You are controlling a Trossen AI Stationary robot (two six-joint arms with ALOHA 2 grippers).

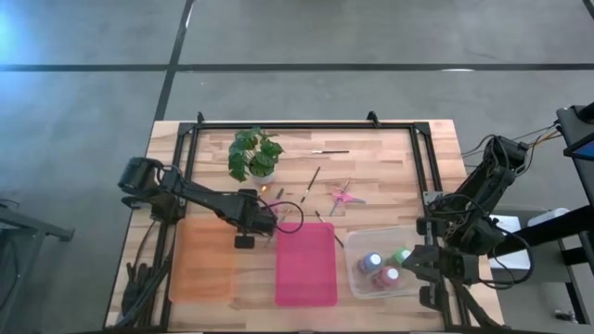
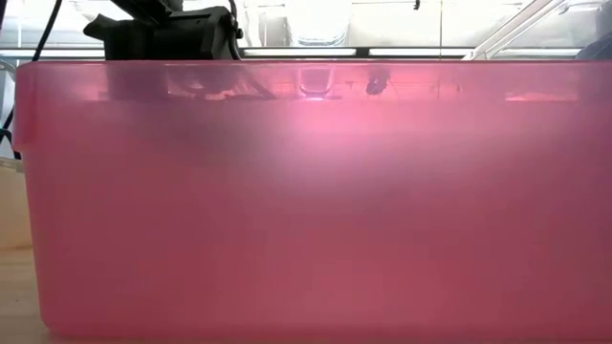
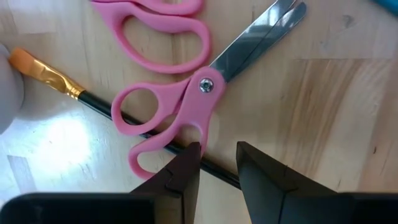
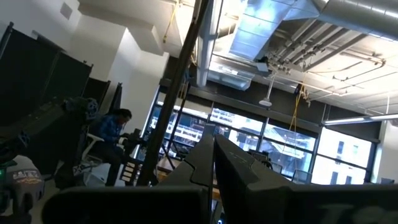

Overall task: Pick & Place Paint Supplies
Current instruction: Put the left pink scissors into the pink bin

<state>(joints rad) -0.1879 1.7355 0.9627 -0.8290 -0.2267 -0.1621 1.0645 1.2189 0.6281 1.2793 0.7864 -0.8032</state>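
Overhead first: I see my left gripper (image 1: pixel 270 221) stretched out over the middle of the desk (image 1: pixel 390 158), its fingers low beside a pair of pink scissors (image 1: pixel 290 217) and a dark-handled brush (image 1: pixel 278 194), with the potted plant (image 1: pixel 254 154) just beyond them. A second pair of scissors (image 1: pixel 344 196) and more brushes (image 1: pixel 313 180) lie apart from those fingers, toward the right arm. An orange bin (image 1: pixel 202 260) and a pink bin stand on my side of the left fingers. My right gripper (image 1: pixel 429 263) waits at the clear bin (image 1: pixel 357 269) holding three paint bottles (image 1: pixel 382 269), well away from the left fingers

Table-level camera: a pink bin wall (image 2: pixel 306 210) fills nearly everything; only a dark arm part shows above its rim

Left wrist: my fingers (image 3: pixel 183 171) stand a little apart, one tip touching the lower loop of the scissors (image 3: pixel 177 115); nothing is gripped between them that I can see. The brush (image 3: pixel 99 102) runs under that loop and on between the fingers, its orange bristles pointing away. Another pink handle (image 3: pixel 158 34) lies just past the first

Right wrist: my fingers (image 4: pixel 214 155) are pressed together, empty, aimed up at the ceiling; a seated person (image 4: pixel 115 134) shows far behind them
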